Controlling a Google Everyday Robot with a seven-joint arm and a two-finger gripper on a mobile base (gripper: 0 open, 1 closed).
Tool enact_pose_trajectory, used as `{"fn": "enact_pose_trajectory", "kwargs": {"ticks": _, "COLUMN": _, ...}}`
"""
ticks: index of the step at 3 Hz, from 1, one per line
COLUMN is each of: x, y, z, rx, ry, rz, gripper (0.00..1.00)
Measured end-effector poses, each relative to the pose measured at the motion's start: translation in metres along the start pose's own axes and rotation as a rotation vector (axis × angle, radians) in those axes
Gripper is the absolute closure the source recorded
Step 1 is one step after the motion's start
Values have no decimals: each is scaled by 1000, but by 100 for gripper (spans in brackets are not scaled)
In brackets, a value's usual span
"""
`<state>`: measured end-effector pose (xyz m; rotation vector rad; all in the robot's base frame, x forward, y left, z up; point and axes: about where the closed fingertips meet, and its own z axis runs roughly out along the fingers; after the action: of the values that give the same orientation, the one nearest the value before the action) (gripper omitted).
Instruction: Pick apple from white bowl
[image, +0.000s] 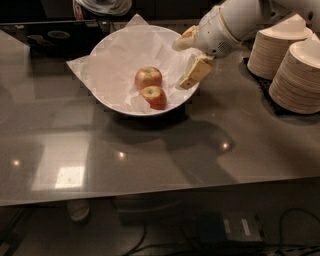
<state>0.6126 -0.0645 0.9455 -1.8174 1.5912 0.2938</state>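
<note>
The white bowl (107, 95), wide and lined with crinkled white paper, stands on the grey table at the back centre. Two apples lie in it. The apple (155, 96) is the smaller red one at the front, with a yellow-green patch round its stem dimple. The bigger, evenly red apple (148, 77) touches it from behind. My gripper (187, 59) hangs over the bowl's right rim, to the right of both apples and apart from them. It is open and empty, with one beige finger (196, 73) low and the other higher up.
Two tall stacks of beige paper dishes (279, 46) stand at the right on a dark mat, close to my arm. A dark tray (57, 37) lies at the back left. The table's front edge (150, 195) runs across the lower part of the view.
</note>
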Motion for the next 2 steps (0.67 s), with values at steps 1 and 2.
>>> {"fn": "enact_pose_trajectory", "kwargs": {"ticks": 1, "x": -8, "y": 1, "z": 10, "rx": -51, "ry": -71, "rz": 6, "gripper": 33}}
{"fn": "enact_pose_trajectory", "kwargs": {"ticks": 2, "x": -19, "y": 9, "z": 26, "rx": -148, "ry": -182, "rz": 26, "gripper": 35}}
